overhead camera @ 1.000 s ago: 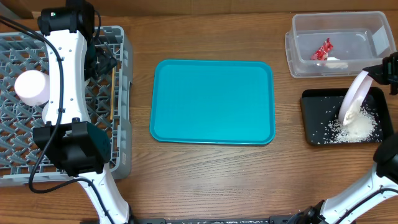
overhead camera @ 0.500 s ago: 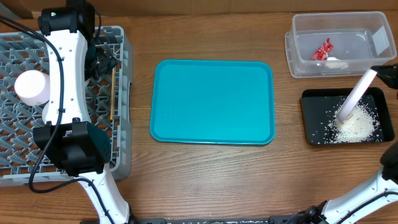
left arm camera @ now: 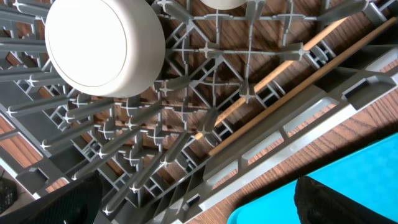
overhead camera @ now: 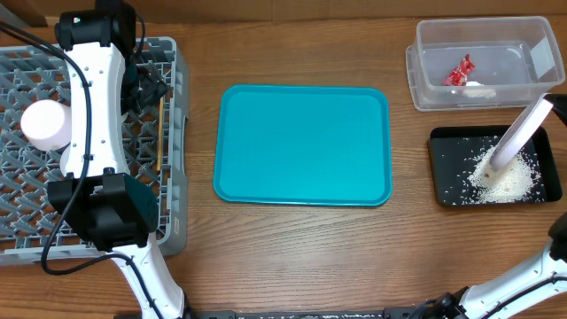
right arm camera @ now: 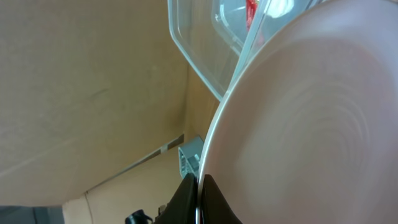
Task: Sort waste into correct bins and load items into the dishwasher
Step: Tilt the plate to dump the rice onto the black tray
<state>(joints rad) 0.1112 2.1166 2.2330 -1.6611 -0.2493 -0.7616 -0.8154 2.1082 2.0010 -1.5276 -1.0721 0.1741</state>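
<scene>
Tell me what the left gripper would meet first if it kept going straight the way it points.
Probably the dish rack, its lattice floor close beside the chopsticks; the left gripper points down into it, though depth is unclear.

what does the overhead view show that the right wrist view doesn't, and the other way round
Only overhead: the teal tray, the dish rack, and the black tray with pale crumbs under the tilted plate. Only right wrist: the right gripper shut on the plate's rim, seen close up. Both: the plate, the clear tub and the red wrapper inside it.
</scene>
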